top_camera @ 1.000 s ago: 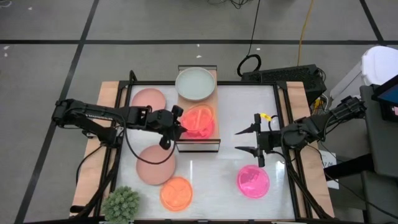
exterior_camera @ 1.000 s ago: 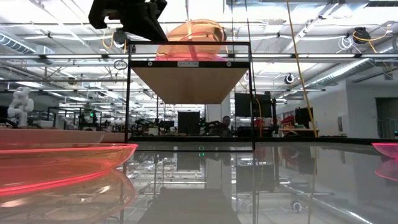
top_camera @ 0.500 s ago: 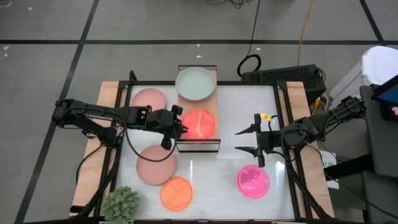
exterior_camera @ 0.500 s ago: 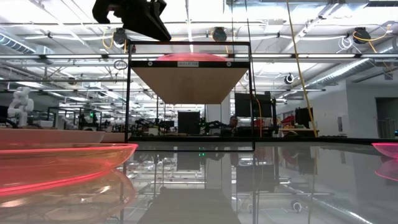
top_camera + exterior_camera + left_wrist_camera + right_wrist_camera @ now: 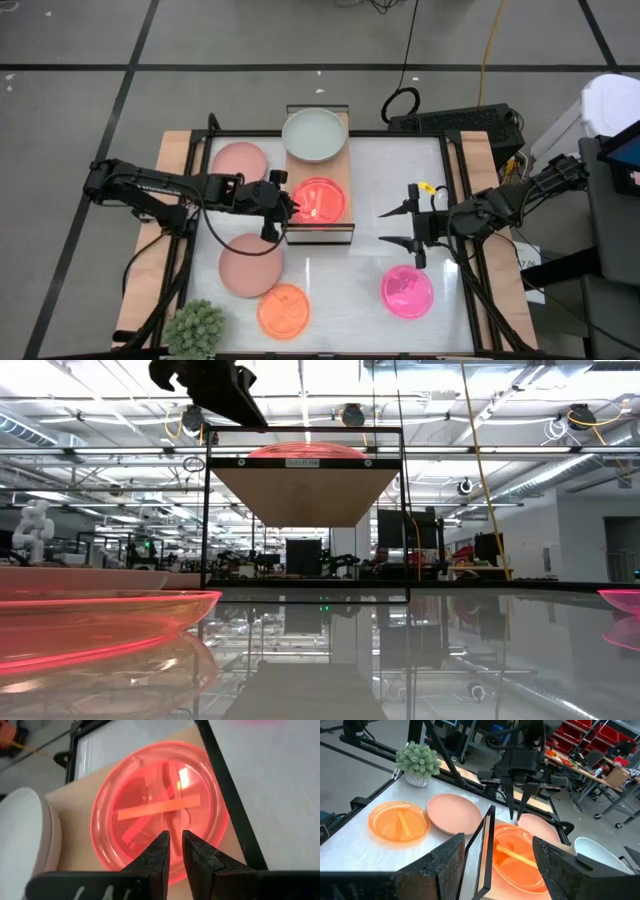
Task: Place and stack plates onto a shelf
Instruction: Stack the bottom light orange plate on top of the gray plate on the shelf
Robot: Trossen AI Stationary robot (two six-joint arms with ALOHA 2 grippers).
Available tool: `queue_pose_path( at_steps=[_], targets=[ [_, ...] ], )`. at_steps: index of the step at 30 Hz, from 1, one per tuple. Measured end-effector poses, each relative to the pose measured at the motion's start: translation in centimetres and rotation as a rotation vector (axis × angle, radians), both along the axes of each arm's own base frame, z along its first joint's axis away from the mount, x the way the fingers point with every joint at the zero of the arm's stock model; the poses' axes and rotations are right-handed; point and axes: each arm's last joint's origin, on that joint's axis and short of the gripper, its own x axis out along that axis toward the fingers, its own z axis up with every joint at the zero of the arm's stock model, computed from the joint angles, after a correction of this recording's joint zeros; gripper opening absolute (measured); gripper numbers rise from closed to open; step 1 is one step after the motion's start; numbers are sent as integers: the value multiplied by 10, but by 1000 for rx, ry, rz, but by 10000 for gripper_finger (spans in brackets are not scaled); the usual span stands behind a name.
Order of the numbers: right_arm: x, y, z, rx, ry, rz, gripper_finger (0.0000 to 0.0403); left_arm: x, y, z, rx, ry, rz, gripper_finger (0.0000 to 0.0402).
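Lying flat on the shelf (image 5: pixel 300 234), red plate (image 5: pixel 159 822), left gripper (image 5: pixel 173 851) fingers nearly closed, empty, just above its rim.

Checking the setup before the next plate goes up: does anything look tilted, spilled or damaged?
Nothing stands out. The red plate lies flat on the shelf beside the pale green plate, and the left gripper sits at its edge.
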Motion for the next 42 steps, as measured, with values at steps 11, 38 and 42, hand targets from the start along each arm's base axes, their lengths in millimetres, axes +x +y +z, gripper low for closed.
queue_pose_path(
  at_steps=[11,38,42],
  targets=[
    [-1,-1,-4,4,36,-7,215,-25,-13,-2,-11,86,213,58],
    [-1,-1,-5,24,48,-15,215,-98,-110,5,-350,213,89,58],
    [-1,-1,-5,24,48,-15,215,-99,-127,-4,-318,253,39,58]
  ],
)
